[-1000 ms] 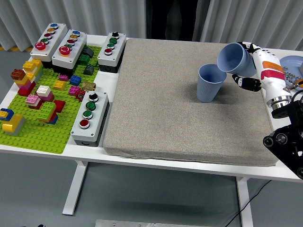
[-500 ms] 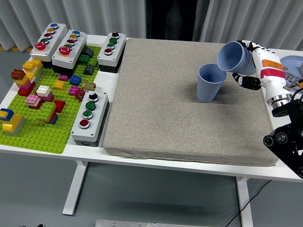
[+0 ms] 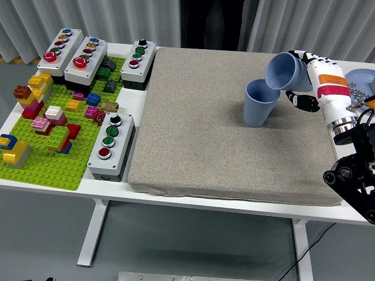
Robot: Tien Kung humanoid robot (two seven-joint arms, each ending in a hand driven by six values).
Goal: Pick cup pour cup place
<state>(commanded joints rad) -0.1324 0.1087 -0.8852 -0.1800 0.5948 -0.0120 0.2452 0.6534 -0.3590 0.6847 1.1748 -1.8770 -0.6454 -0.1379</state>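
A blue ribbed cup (image 3: 259,103) stands upright on the grey mat (image 3: 199,129), right of its middle. My right hand (image 3: 307,79) holds a second blue cup (image 3: 287,71) tipped on its side, its mouth facing left and down over the standing cup's rim. The hand's fingers (image 3: 306,102) wrap the tilted cup from behind. The two cups nearly touch at the rim. Nothing visible falls between them. My left hand does not show.
A green brick baseplate (image 3: 53,152) with several coloured bricks lies at the left, ringed by several button boxes (image 3: 111,146). A blue plate (image 3: 362,82) with small metal parts sits at the right edge. A dark-clothed person stands at the far side.
The tilted cup has shifted slightly left and tipped a bit further over the standing cup. My right forearm has moved a little with it.
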